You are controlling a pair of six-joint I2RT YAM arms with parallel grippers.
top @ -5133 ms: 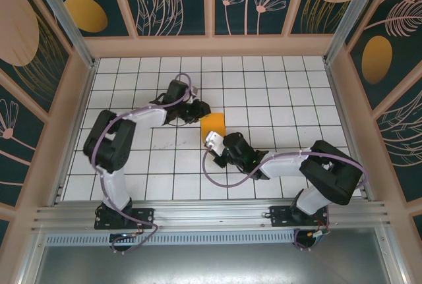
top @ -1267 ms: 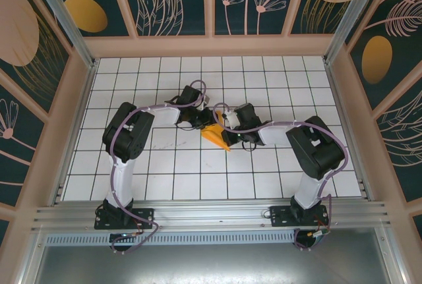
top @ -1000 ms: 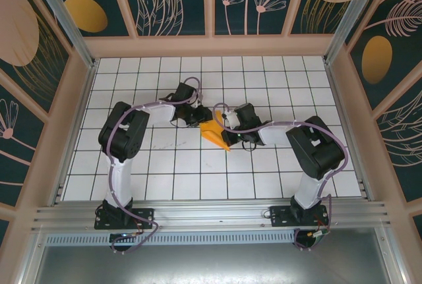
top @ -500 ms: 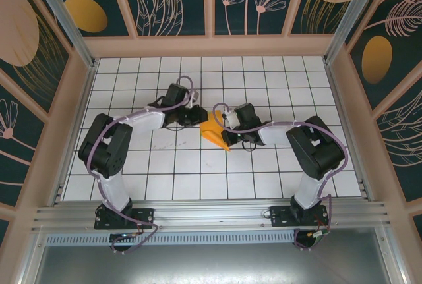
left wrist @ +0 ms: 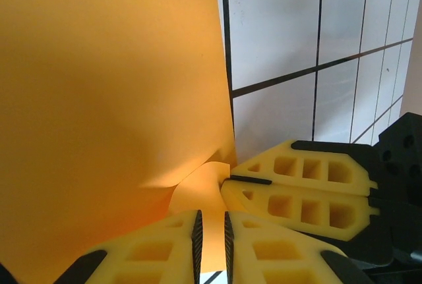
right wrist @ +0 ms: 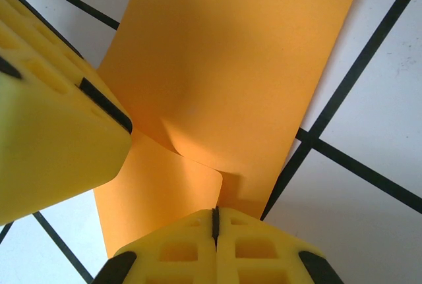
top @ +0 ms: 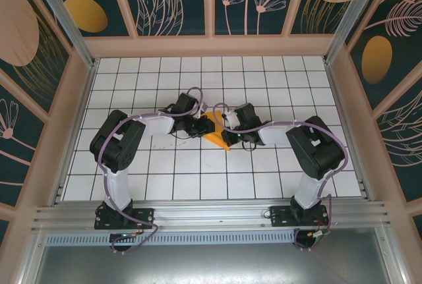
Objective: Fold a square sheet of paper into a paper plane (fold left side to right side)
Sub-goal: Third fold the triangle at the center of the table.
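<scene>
Orange square sheet of paper [top: 216,136] is being folded: the left gripper [left wrist: 211,215] is over it, empty, fingers slightly apart, and the right gripper [right wrist: 214,213], closed, is pinning it. Next, I think, the fold is needing pressing.

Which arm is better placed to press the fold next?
Probably left. The left gripper is empty over the square sheet of paper, its fingers slightly apart; the right gripper is shut, tips at the sheet's edge.
</scene>
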